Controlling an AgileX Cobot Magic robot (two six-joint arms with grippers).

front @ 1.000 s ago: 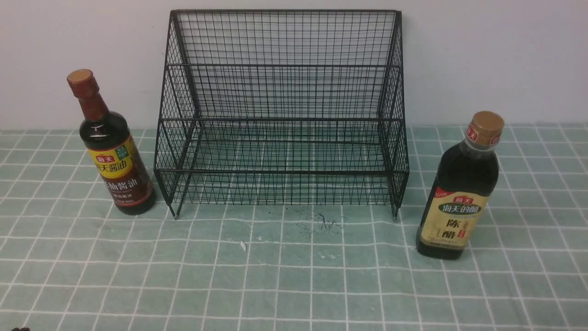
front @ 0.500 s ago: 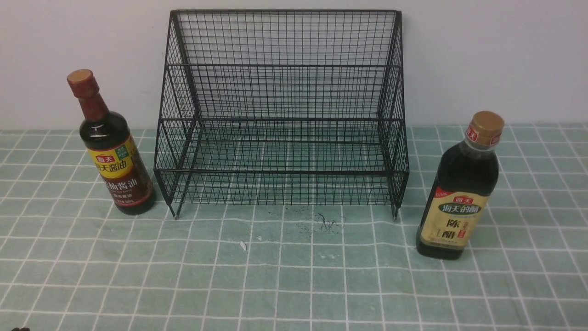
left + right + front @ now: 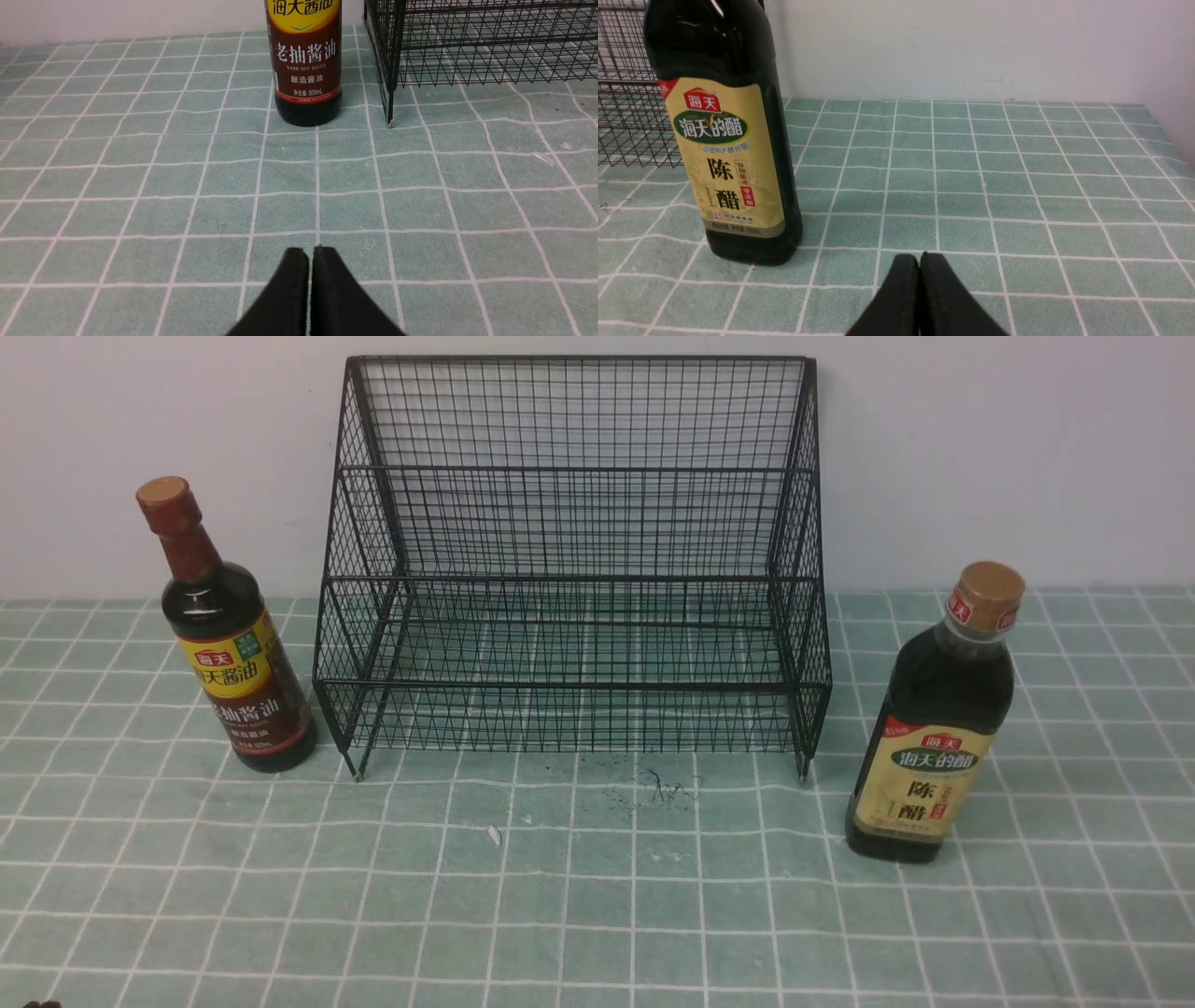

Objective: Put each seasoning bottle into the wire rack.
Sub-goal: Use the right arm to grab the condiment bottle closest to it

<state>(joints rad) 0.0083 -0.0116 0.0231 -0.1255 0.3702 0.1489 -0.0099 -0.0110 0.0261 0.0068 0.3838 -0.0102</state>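
Soy btl (image 3: 306, 70) upright just beside wire rack (image 3: 395, 70) leg, w/ left end effector (image 3: 310, 250) closed, well apart.

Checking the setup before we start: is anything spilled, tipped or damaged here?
Nothing tipped or spilled. The soy sauce bottle and vinegar bottle stand capped beside the wire rack. Only the cloth is marked: dark scribbles and specks just before the rack, plus a small white fleck.

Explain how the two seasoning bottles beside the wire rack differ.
The soy sauce bottle is slim and long-necked; the vinegar bottle is wider, short-necked. The soy sauce bottle has a red-brown cap and yellow-brown label; the vinegar bottle a tan cap and cream label. The soy sauce bottle stands left of the wire rack, the vinegar bottle right. Both hold dark liquid and stand upright.
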